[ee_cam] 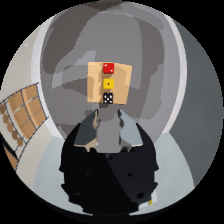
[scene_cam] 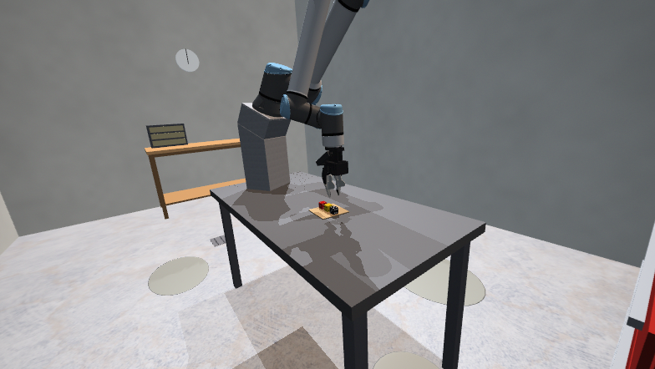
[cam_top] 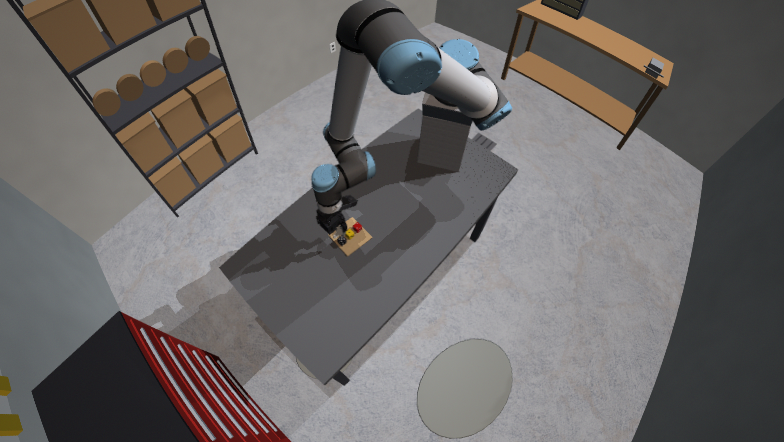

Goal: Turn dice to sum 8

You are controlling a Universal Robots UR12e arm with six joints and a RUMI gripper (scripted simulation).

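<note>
A red die, a yellow die and a black die stand in a row on the tan mat. All three look flat. In the wrist view their tops show 2 on red, 1 on yellow and 5 on black. The black die lies very close to the mat's edge nearest the gripper. My gripper is open and empty, raised above the mat and dice.
The mat lies on the dark grey table. The arm's grey pedestal stands at one end of the table. A shelf rack with boxes, a wooden bench and a red cabinet stand away from the table.
</note>
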